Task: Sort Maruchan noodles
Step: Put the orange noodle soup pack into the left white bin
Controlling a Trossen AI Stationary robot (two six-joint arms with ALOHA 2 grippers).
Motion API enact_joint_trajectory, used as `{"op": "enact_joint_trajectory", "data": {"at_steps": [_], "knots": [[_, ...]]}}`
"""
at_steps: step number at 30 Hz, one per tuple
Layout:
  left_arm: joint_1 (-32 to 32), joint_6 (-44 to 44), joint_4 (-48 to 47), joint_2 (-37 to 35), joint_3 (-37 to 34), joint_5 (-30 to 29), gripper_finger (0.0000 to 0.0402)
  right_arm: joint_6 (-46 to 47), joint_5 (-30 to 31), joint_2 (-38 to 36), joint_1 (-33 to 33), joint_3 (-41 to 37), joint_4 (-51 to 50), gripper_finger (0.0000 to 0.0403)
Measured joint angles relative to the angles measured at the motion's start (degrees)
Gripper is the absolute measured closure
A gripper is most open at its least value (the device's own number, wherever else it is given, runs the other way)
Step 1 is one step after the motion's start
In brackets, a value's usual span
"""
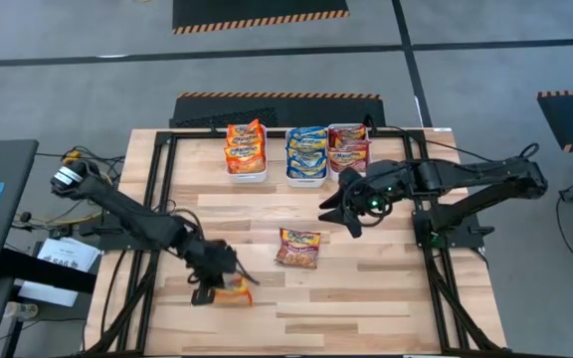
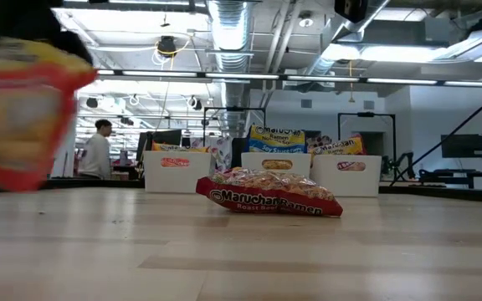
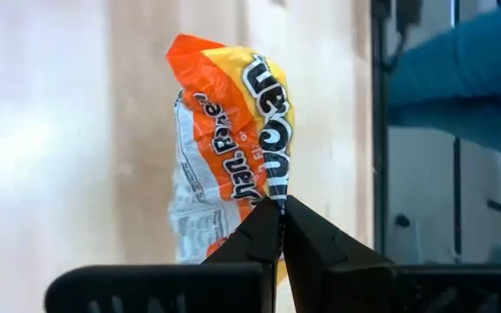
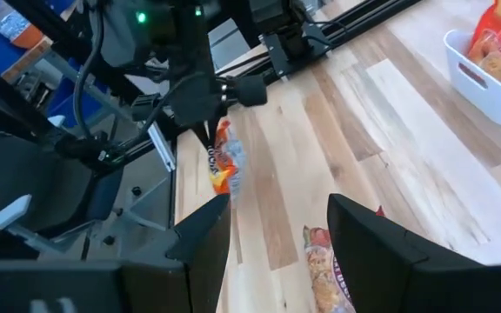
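Observation:
An orange Maruchan noodles packet (image 3: 233, 148) hangs from my left gripper (image 3: 279, 216), which is shut on it near the table's front left (image 1: 219, 288). It also shows in the right wrist view (image 4: 223, 158) and as a near blur in the low view (image 2: 23, 109). A dark red packet (image 1: 298, 248) lies flat on the table's middle (image 2: 266, 195). My right gripper (image 1: 342, 212) hovers open above the table, right of centre, with nothing between its fingers (image 4: 277, 230). My left gripper pinches the orange packet's crimped edge (image 3: 277, 193) between its two fingertips, only at their free ends. The fingers slant down from the table's left side. The packet hangs below them, edge-on and crumpled, lifted clear of the table (image 4: 220, 178).
Three white bins stand in a row at the table's far edge: orange packets in the left one (image 1: 246, 151), blue in the middle one (image 1: 307, 154), dark red in the right one (image 1: 349, 147). Bare wood lies between the bins and the dark red packet. A person (image 2: 99, 150) stands far behind the table.

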Motion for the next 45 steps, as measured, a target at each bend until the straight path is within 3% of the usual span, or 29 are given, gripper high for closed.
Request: {"op": "enact_joint_trajectory", "data": {"at_steps": [13,19,24,45], "knots": [[14.2,10.8,-3.7,-5.4,0.0,-0.6,0.0401,-0.3,-0.4,0.0,-7.4,0.0,0.0,0.0186],[18.3,13.9,-3.8,-5.4,0.0,1.2,0.0401,-3.5,-6.0,2.3,-9.5,-0.1,-0.2,0.0186],[19.3,14.0,-3.7,-5.3,0.0,1.7,0.0401,-4.8,-9.5,8.2,-8.4,-0.1,2.8,0.0186],[18.7,13.1,-3.3,-5.3,0.0,1.8,0.0401,-7.8,-9.4,31.5,-3.0,-0.1,31.2,0.0186]]}}
